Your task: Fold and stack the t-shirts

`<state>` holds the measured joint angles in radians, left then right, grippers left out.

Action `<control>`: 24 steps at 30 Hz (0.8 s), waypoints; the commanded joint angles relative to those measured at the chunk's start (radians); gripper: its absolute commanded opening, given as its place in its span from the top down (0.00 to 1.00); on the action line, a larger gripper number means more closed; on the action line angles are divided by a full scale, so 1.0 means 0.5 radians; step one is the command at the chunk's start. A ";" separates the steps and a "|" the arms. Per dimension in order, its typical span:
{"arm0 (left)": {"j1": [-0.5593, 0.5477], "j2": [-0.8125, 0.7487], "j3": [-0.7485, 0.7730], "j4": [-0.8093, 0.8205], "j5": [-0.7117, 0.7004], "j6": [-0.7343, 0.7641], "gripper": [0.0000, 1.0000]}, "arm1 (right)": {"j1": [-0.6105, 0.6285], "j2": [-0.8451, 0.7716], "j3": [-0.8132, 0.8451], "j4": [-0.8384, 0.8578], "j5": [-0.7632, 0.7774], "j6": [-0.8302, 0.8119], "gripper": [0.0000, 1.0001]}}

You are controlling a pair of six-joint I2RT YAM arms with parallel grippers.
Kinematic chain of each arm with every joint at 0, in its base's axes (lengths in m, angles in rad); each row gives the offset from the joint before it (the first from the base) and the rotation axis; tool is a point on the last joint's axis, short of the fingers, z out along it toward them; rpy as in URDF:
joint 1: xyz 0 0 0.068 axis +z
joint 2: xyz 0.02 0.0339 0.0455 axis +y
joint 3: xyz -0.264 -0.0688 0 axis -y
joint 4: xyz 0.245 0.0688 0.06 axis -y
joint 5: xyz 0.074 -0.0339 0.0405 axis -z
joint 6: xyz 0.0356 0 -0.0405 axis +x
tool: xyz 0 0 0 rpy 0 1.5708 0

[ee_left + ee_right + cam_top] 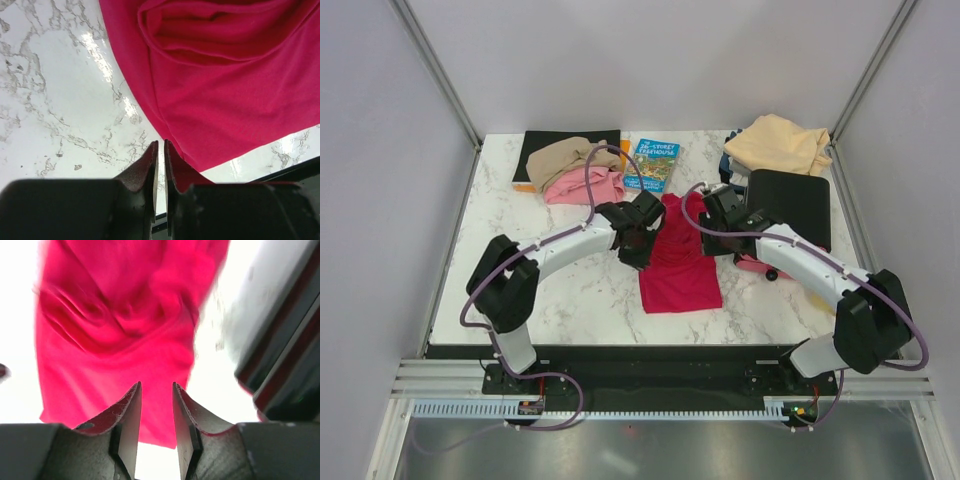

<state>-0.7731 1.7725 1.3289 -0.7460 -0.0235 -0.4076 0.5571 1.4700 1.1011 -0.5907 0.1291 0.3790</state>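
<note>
The crimson t-shirt (680, 262) lay with its long axis near-to-far, the left gripper (161, 145) narrowly parted and empty at its left edge, the right gripper (156, 387) partly open, empty, beside its right edge.

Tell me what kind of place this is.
Probably a robot lab test cell, not a home: plain white panels in aluminium framing, a marble-patterned table, and the left arm and right arm bolted at its near edge.
</note>
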 commanded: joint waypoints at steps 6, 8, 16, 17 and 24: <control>-0.107 0.185 0.021 0.124 0.096 -0.071 0.85 | 0.082 -0.139 -0.548 0.098 -0.080 0.239 0.61; -0.123 0.210 0.027 0.145 0.111 -0.078 0.85 | 0.110 -0.130 -0.582 0.120 -0.083 0.267 0.61; -0.227 0.268 -0.019 0.176 0.108 -0.136 0.87 | 0.263 -0.105 -0.696 0.187 -0.077 0.395 0.60; -0.239 0.265 -0.056 0.176 0.102 -0.142 0.88 | 0.275 -0.093 -0.708 0.190 -0.077 0.402 0.60; -0.310 0.195 -0.286 0.194 0.090 -0.228 0.98 | 0.450 -0.145 -0.858 0.132 -0.037 0.558 0.72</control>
<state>-0.9054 1.8927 1.2549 -0.6510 0.0242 -0.4660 0.7319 1.4246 0.7208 -0.5041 0.0956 0.5880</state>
